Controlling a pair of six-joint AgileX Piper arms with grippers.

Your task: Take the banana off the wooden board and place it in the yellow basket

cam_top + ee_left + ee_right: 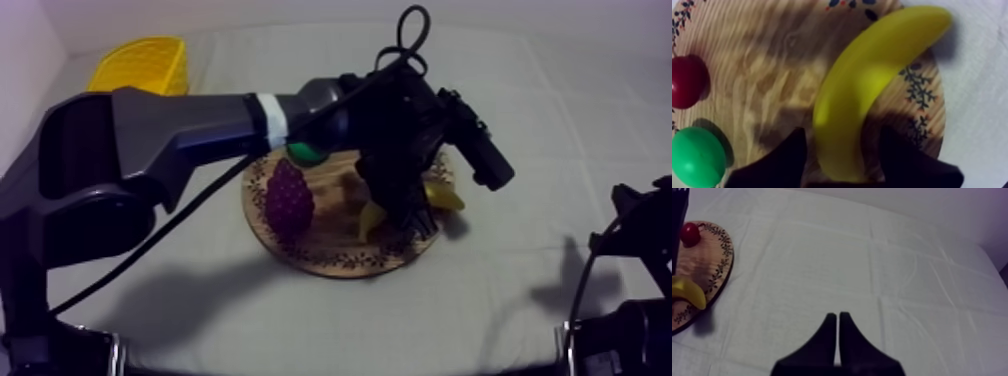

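Note:
The yellow banana [872, 85] lies on the round wooden board [762, 75], one end reaching over the patterned rim. My left gripper [843, 160] is down at the banana's near end, open, one black finger on each side of it with small gaps. From above, the left gripper [395, 205] covers the middle of the banana [442, 196] on the board [330, 255]. The yellow basket [143, 63] stands at the far left. My right gripper [838, 323] is shut on nothing above bare cloth, and the banana [687, 290] and board [702, 268] lie off to its side.
A bunch of purple grapes [288, 197] and a green pear [305, 153] share the board's left half. A small red fruit [687, 80] lies beside the pear [697, 157]. My right arm [625, 300] sits low at the right edge.

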